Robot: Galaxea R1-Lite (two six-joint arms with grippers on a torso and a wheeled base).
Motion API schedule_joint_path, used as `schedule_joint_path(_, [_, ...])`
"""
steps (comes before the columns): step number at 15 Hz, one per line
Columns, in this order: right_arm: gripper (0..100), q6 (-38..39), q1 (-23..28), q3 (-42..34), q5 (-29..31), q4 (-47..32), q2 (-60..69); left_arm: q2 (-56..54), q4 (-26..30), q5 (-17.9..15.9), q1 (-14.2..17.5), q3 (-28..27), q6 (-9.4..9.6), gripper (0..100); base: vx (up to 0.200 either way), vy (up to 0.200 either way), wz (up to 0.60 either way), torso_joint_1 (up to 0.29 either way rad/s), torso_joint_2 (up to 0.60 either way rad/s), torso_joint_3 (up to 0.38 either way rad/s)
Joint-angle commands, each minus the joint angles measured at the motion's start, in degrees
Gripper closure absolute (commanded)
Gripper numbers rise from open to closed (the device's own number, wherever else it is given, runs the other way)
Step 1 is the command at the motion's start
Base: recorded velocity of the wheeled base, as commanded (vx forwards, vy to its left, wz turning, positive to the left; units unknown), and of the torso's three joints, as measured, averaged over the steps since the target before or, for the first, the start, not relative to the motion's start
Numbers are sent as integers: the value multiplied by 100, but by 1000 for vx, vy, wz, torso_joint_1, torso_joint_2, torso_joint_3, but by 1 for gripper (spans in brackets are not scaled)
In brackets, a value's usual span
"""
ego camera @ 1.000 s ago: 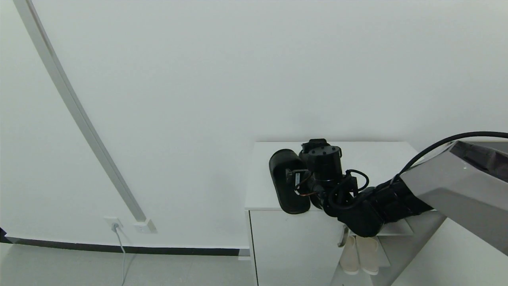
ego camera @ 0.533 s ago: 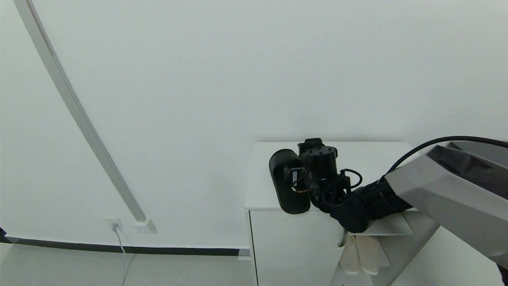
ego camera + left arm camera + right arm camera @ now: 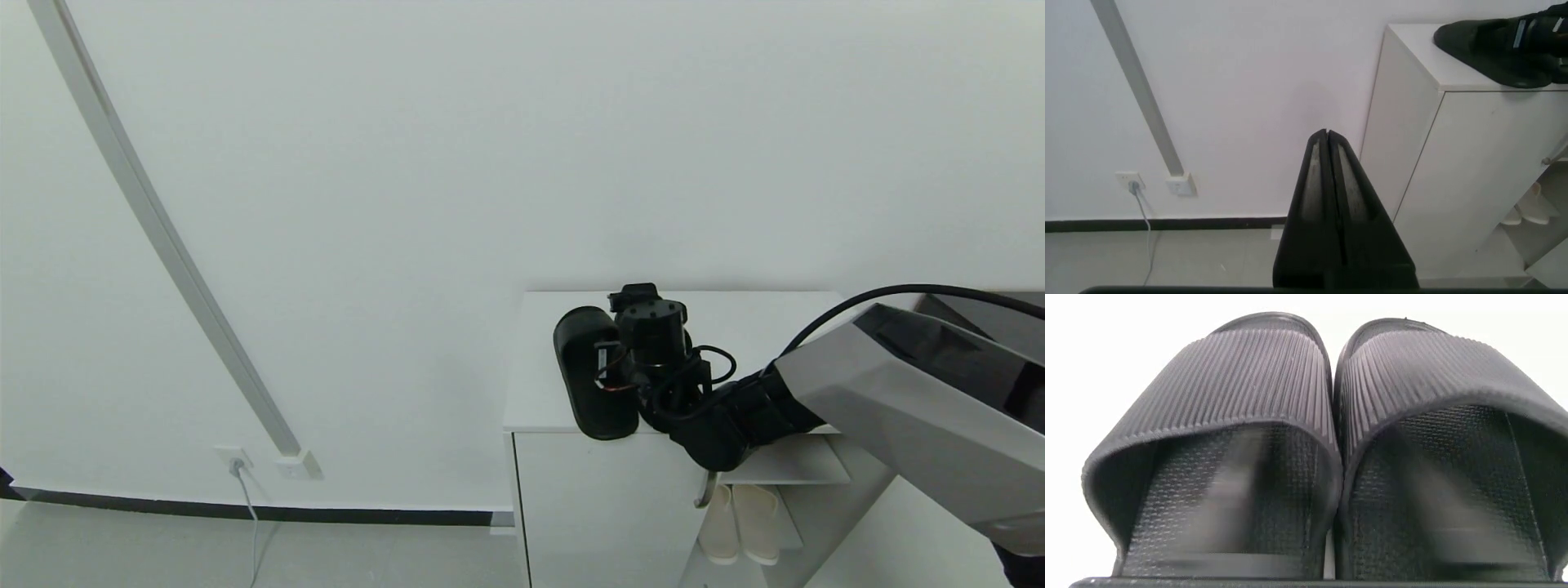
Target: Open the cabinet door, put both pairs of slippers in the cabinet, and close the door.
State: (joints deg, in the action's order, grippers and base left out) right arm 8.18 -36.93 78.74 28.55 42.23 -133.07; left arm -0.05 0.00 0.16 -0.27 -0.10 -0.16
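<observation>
Black left gripper (image 3: 1327, 143): pressed together, nothing held, low before white cabinet (image 3: 604, 506). White slippers (image 3: 739, 523): on lower shelf inside. Right gripper (image 3: 1327, 469): spread, one finger inside each of black slippers (image 3: 594, 384), side by side on cabinet top.

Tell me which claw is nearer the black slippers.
Right. The right claw is at the black slippers atop the cabinet; the left claw sits apart, beside the cabinet.

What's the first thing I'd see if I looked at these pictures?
A pair of black slippers sits on top of the white cabinet, with the robot's right arm right up against them. Lower down, a pair of white slippers stands inside the cabinet.
</observation>
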Motion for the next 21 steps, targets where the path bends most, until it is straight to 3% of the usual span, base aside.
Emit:
schedule_joint_path(1, [100, -1, 1, -16, 1, 5, -8, 5, 0, 2, 0, 1, -2, 100, 0, 0, 0, 0, 0, 0])
schedule_joint_path(4, [100, -9, -43, -96, 1, 5, 203, 5, 0, 2, 0, 1, -2, 100, 0, 0, 0, 0, 0, 0])
schedule_joint_path(8, [100, -9, -386, -825, -16, 5, 1090, 5, 0, 2, 0, 1, -2, 100, 0, 0, 0, 0, 0, 0])
schedule_joint_path(15, [100, -18, -579, -3444, -1985, -39, 3639, 5, 0, 2, 0, 1, -2, 100, 0, 0, 0, 0, 0, 0])
schedule_joint_path(16, [100, -18, -579, -3444, -1985, -39, 3639, 5, 0, 2, 0, 1, -2, 100, 0, 0, 0, 0, 0, 0])
schedule_joint_path(18, [100, -18, -834, -4191, -2187, -74, 4290, 5, 0, 2, 0, 1, -2, 100, 0, 0, 0, 0, 0, 0])
schedule_joint_path(21, [100, -62, -904, -4297, -2152, -74, 4334, 5, 0, 2, 0, 1, 7, 100, 0, 0, 0, 0, 0, 0])
